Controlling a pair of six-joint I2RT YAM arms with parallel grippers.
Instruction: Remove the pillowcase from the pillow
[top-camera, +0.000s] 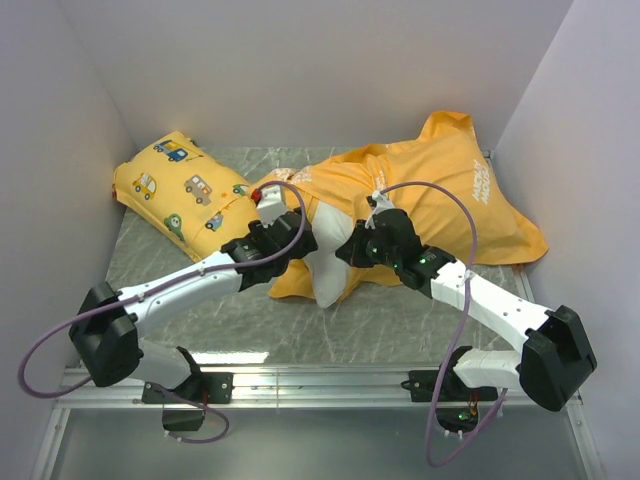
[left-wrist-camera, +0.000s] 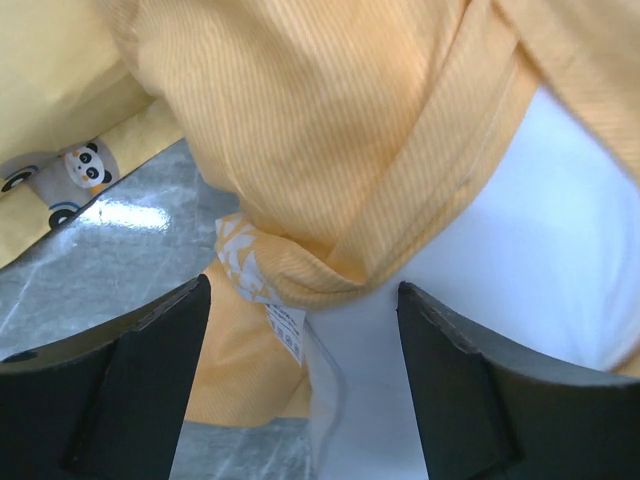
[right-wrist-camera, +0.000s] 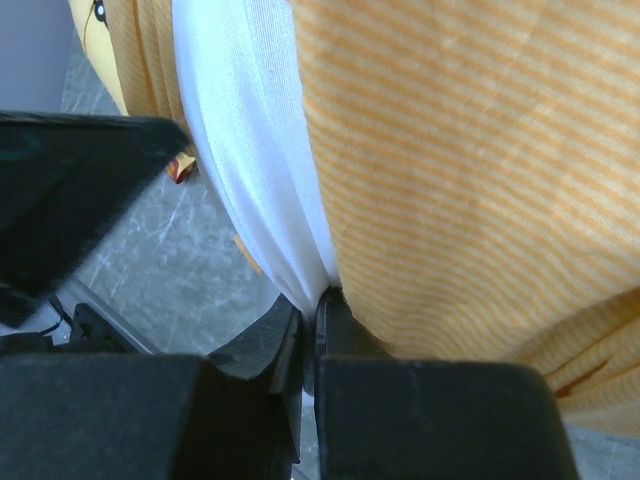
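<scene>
The orange pillowcase lies bunched across the mat's centre and right. Its open end faces me, with the white pillow poking out. My left gripper stands open at the left edge of that opening. In the left wrist view its black fingers straddle the pillowcase hem, a small label and the white pillow, gripping nothing. My right gripper is shut on the pillow. In the right wrist view it pinches a fold of white pillow beside the orange pillowcase.
A smaller yellow pillow with car prints lies at the back left, touching the pillowcase. White walls close in the grey marbled mat on three sides. A metal rail runs along the near edge.
</scene>
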